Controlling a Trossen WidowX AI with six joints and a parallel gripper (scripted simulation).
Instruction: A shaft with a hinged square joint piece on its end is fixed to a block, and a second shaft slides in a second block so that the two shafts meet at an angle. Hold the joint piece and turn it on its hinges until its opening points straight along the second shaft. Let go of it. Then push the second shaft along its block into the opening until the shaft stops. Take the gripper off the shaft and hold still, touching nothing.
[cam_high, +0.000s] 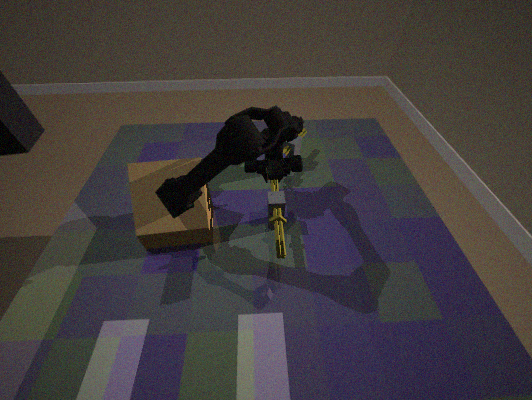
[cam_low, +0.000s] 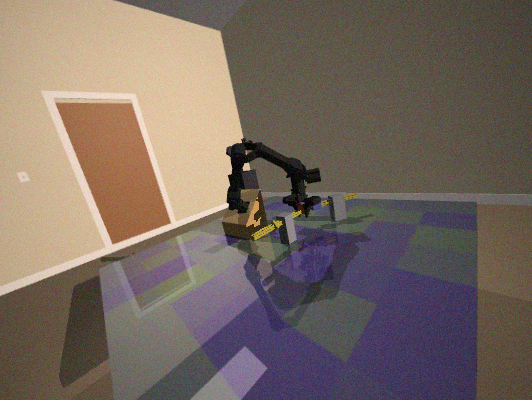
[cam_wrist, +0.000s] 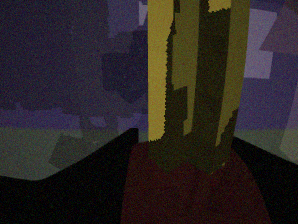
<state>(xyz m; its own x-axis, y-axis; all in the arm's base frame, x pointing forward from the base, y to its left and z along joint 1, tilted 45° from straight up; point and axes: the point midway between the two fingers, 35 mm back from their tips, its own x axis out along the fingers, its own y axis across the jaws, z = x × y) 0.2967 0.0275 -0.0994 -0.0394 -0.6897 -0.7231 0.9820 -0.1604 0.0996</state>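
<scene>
My gripper (cam_high: 273, 179) (cam_low: 306, 210) (cam_wrist: 175, 137) points down and is shut on the dark red joint piece (cam_low: 301, 208) (cam_wrist: 190, 200), between the two grey blocks. A yellow ribbed shaft (cam_high: 281, 240) (cam_low: 265, 231) runs through the near grey block (cam_high: 276, 199) (cam_low: 288, 230) and carries a yellow collar (cam_high: 278, 218) (cam_low: 278, 224) in front of it. Another yellow shaft (cam_high: 302, 132) (cam_low: 350, 196) runs through the far grey block (cam_low: 338, 207). In the wrist view a ribbed yellow shaft (cam_wrist: 157, 75) reaches the red piece. The fingers hide the hinges and the piece's opening.
The arm stands on a wooden box (cam_high: 150, 200) (cam_low: 240, 228) beside the two blocks. A dark box (cam_high: 17, 120) shows at the left edge of the top view. A patchwork surface (cam_high: 410, 295) (cam_low: 440, 320) lies under everything.
</scene>
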